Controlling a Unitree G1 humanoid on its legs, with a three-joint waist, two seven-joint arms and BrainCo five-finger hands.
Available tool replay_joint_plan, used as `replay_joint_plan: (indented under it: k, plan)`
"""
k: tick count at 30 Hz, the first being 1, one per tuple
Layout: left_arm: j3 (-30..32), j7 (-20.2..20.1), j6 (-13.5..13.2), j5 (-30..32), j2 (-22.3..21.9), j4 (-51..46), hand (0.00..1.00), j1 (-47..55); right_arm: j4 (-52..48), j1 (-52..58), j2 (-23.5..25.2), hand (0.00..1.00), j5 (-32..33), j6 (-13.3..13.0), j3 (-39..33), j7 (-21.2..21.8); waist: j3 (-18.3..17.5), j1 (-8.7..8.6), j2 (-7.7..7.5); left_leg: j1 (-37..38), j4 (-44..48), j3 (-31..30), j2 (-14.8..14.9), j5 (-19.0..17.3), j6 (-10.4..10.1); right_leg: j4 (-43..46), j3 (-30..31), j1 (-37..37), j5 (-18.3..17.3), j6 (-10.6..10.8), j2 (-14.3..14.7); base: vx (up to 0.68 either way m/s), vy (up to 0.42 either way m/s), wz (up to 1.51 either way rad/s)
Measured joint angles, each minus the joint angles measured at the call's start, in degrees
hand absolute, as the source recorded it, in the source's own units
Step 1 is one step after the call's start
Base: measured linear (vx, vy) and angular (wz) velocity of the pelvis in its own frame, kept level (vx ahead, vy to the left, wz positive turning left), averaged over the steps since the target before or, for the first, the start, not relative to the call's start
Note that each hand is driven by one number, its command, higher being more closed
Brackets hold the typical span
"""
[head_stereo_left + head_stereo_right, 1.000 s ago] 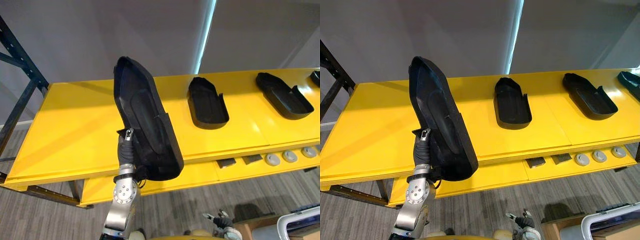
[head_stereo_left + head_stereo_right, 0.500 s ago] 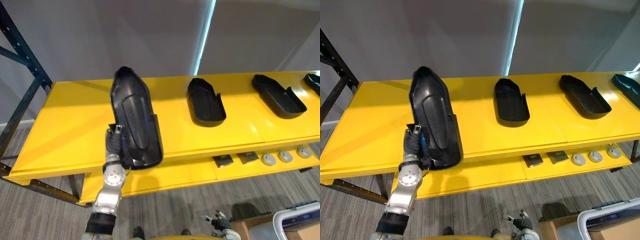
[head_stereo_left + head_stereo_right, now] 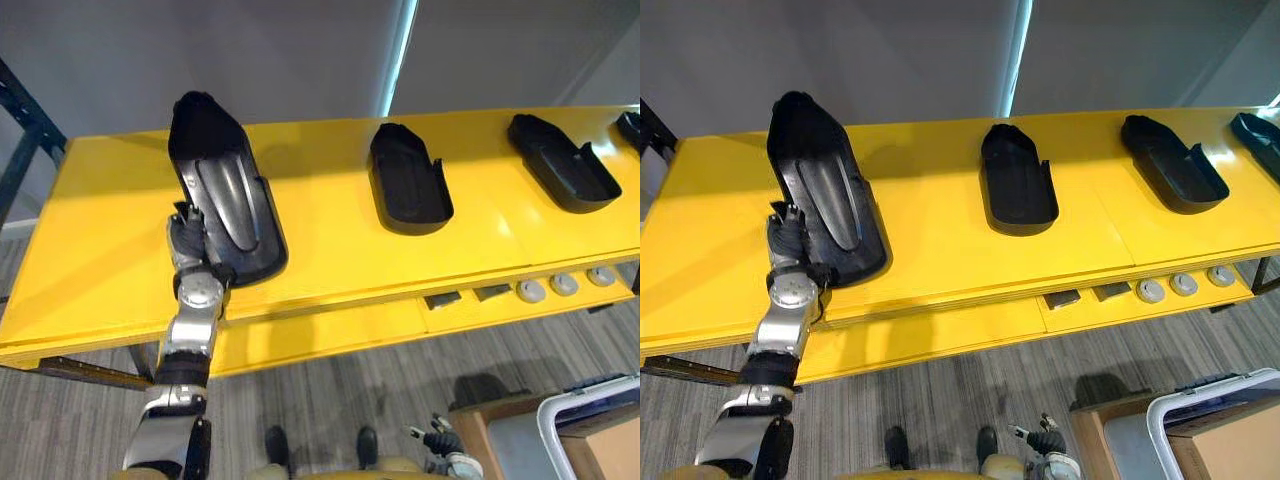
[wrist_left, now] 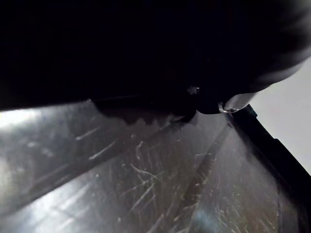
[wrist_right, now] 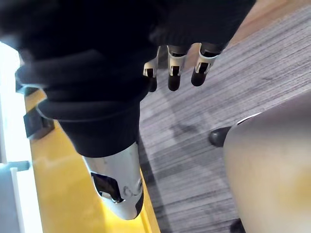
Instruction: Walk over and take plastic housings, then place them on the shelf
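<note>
**Left robot hand**: I see its dark ribbed cover set against the near left side of a black plastic housing, with the silver wrist just below it at the shelf's front edge. The fingers are hidden behind and under the housing, so I cannot tell whether they are curled on it or spread. In the left wrist view the housing's scratched dark surface lies right up against the camera.

**Right robot hand**: I see it hanging low over the grey carpet floor, fingers relaxed and loosely spread, holding nothing.

**Housing at the left robot hand:** it is long and shoe-shaped and sits at the left part of the upper board of the yellow shelf. Its near end is beside the front edge and its far end points toward the back. I cannot tell whether it rests fully on the board.

**Other housings:** a second housing lies near the middle of the upper board and a third housing lies further right. They are well apart from each other, each with its hollow side up. A fourth dark piece shows at the right border.

**Lower board**: I see two small dark blocks and, to their right, a row of grey round discs.

**Surroundings:** a dark blue rack post stands at the shelf's left end. A white-rimmed bin stands on the floor at the lower right, and a grey wall is behind.
</note>
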Motion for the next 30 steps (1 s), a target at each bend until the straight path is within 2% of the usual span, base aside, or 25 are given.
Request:
replay_joint_plan:
  k: [6, 19, 23, 25, 27, 29, 30]
  plan:
    - [-0.4, -1.4, 0.6, 0.1, 0.7, 2.3, 0.00, -4.9, -0.8, -0.6, 0.0, 0.00, 0.1, -0.2, 0.0, 0.5, 2.3, -0.15, -0.10, -0.1, 0.0, 0.2, 0.1, 0.0, 0.0, -0.6, 0.1, -0.1, 0.5, -0.7, 0.1, 0.02, -0.006, -0.04]
    - [0.1, -1.2, 0.9, -1.7, 1.1, 4.9, 0.00, -6.6, -1.0, -0.6, -0.1, 0.00, 0.1, -0.2, -0.1, 1.1, 2.6, -0.05, 0.15, -0.2, -0.4, 0.1, 0.1, 0.0, 0.0, -0.4, 0.3, -0.5, 0.6, -0.5, 0.1, -0.06, 0.004, -0.02]
    - [-0.8, 0.1, 0.8, -1.5, 1.0, -8.9, 0.00, -3.8, -0.9, -0.6, -0.2, 0.00, 0.5, -0.4, -0.1, 1.2, 3.1, 0.07, 0.19, -0.3, -0.1, 0.0, 0.1, 0.1, 0.0, -0.4, 0.6, -0.5, 0.6, -0.5, 0.1, 0.01, 0.000, 0.00]
    - [-2.6, 1.1, -1.0, 0.5, 0.4, -21.5, 0.00, -0.2, -0.5, -0.6, -0.2, 0.00, 0.8, -0.5, -0.1, 1.2, 3.2, 0.33, 0.21, -0.3, 0.0, -0.1, 0.1, 0.1, 0.0, -0.4, 0.7, -0.4, 0.6, -0.5, 0.1, 0.01, 0.000, 0.02]
    - [-4.0, 1.3, -2.9, 2.8, -2.6, -30.6, 0.00, 3.6, 0.1, -0.6, -0.2, 0.00, 1.3, -0.9, -0.2, 1.2, 3.2, 0.71, 0.26, 0.0, 0.0, -0.3, 0.1, 0.1, 0.0, -0.5, 0.7, 0.1, 0.6, -0.5, 0.1, 0.00, 0.000, 0.06]
    - [-6.0, 1.2, -4.2, 5.0, -4.5, -35.9, 0.00, 7.5, 0.3, -0.5, -0.2, 0.00, 1.3, -1.1, -0.2, 1.2, 3.2, 1.16, 0.36, 0.2, 0.0, -0.4, 0.1, 0.1, 0.0, -0.5, 0.9, 0.4, 0.6, -0.5, 0.1, 0.00, 0.000, 0.04]
    - [-7.2, 1.1, -4.7, 6.3, -5.5, -38.9, 1.00, 10.3, 0.4, -0.5, -0.2, 0.00, 1.3, -1.2, -0.2, 1.2, 3.3, 1.32, 0.44, 0.3, 0.0, -0.5, 0.1, 0.1, 0.0, -0.5, 0.9, 0.5, 0.6, -0.5, 0.1, 0.00, 0.000, 0.05]
